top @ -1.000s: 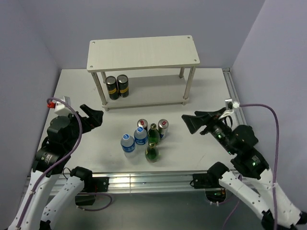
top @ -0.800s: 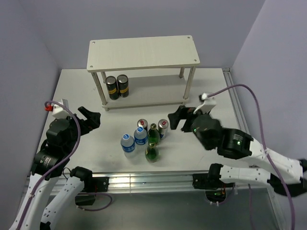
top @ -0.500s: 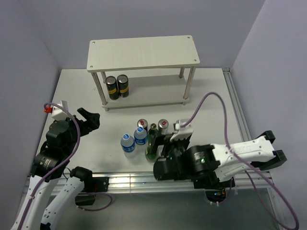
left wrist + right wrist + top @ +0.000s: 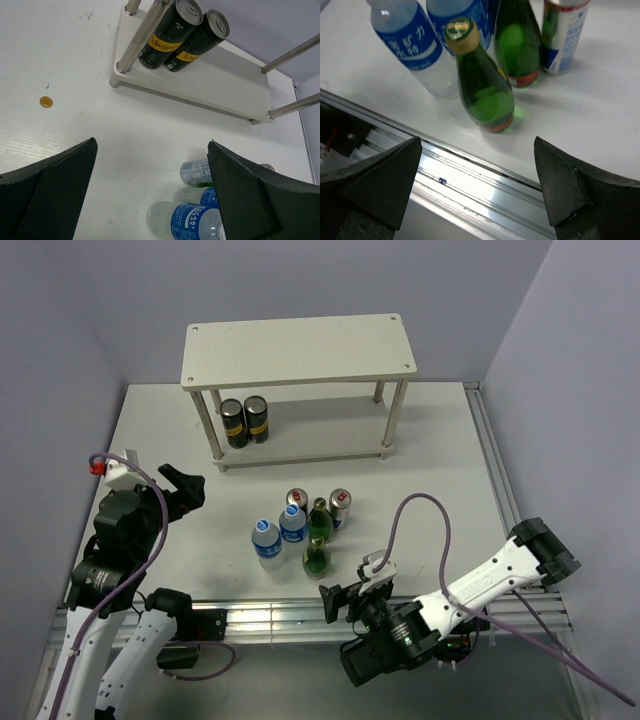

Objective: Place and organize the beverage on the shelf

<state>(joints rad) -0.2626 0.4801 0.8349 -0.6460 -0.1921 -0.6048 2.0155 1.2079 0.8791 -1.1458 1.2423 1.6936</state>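
Observation:
The six drinks stand in a cluster mid-table: two green bottles (image 4: 320,522) (image 4: 316,560), two blue-labelled water bottles (image 4: 265,538) (image 4: 293,524) and two silver-blue cans (image 4: 296,498) (image 4: 340,504). The pale shelf (image 4: 300,350) stands behind them. My left gripper (image 4: 184,488) is open and empty, left of the cluster. Its wrist view shows a water bottle (image 4: 185,222) and a can (image 4: 197,172) by the right finger. My right gripper (image 4: 337,600) is open and empty at the table's front edge. Its wrist view (image 4: 477,192) faces the nearest green bottle (image 4: 482,87).
Two dark cans with yellow labels (image 4: 245,420) stand on the shelf's lower board (image 4: 225,85) at its left end, seen as well in the left wrist view (image 4: 172,32). An aluminium rail (image 4: 470,182) runs along the front edge. A small orange spot (image 4: 46,101) lies on the table.
My right arm has swung from the right side of the table across and down to the front edge below the drinks. My left gripper has drawn back slightly. The drinks have not moved.

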